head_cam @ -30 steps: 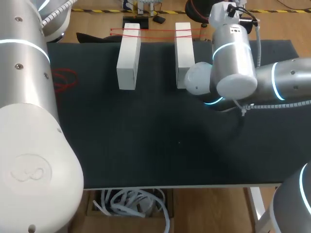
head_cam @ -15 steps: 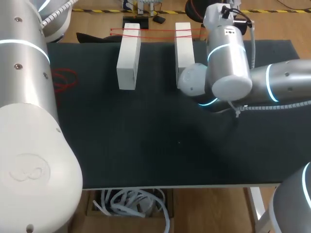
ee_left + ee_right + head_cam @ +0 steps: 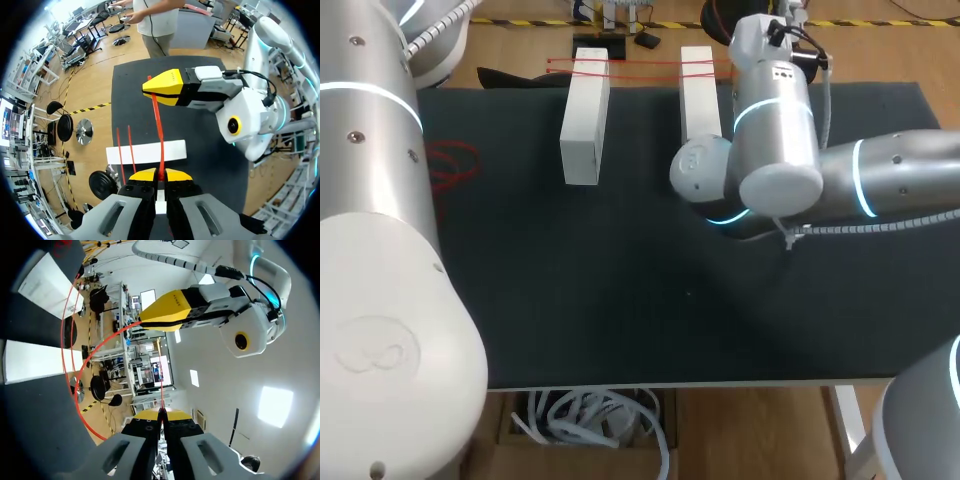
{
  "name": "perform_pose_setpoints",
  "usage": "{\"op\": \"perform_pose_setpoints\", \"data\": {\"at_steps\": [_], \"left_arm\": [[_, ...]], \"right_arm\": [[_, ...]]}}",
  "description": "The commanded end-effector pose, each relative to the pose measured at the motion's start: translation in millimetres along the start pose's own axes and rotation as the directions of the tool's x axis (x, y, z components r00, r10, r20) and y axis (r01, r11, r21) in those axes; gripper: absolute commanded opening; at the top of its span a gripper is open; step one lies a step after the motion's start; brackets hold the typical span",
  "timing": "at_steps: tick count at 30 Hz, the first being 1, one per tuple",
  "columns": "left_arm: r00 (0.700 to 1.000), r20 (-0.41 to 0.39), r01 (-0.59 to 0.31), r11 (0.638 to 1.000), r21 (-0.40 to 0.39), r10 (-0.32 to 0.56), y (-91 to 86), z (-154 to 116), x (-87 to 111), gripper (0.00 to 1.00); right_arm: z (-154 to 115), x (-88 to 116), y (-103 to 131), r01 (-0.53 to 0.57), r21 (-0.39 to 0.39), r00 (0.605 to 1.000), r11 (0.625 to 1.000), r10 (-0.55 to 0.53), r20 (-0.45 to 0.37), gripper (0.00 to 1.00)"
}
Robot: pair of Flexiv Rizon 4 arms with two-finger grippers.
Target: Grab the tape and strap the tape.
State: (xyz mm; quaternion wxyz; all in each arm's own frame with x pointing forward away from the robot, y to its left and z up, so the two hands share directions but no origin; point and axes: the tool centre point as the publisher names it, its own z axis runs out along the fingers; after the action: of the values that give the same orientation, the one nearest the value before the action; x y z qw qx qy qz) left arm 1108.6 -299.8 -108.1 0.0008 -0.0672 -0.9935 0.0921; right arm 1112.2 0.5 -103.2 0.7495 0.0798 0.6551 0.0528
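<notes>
Both our left gripper (image 3: 160,174) and right gripper (image 3: 162,413) pinch the red tape (image 3: 158,125) strung between them; yank harder and it could slip or snap.

Right white rectangular block (image 3: 697,85): near end behind right silver arm (image 3: 780,140) (head view)
Thin red tape (image 3: 640,63): right end likewise hidden

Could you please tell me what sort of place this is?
Probably a robot test bench: the left gripper and right gripper each grip a red tape, and two white blocks lie on a black mat.
</notes>
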Motion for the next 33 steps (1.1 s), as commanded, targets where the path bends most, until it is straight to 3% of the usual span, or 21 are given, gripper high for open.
{"op": "perform_pose_setpoints", "data": {"at_steps": [1,33], "left_arm": [[1.0,-0.005,0.001,1.0,-0.004,-0.001,-0.8,-1.1,-1.4,0.0],[1.0,-0.005,0.001,1.0,-0.004,-0.001,-0.8,-1.1,-1.4,0.0]], "right_arm": [[-0.2,-5.0,5.4,0.004,0.016,1.0,1.0,-0.004,0.001,0.0],[7.8,-1.5,22.3,0.029,-0.004,1.0,1.0,-0.029,0.008,0.0]]}}
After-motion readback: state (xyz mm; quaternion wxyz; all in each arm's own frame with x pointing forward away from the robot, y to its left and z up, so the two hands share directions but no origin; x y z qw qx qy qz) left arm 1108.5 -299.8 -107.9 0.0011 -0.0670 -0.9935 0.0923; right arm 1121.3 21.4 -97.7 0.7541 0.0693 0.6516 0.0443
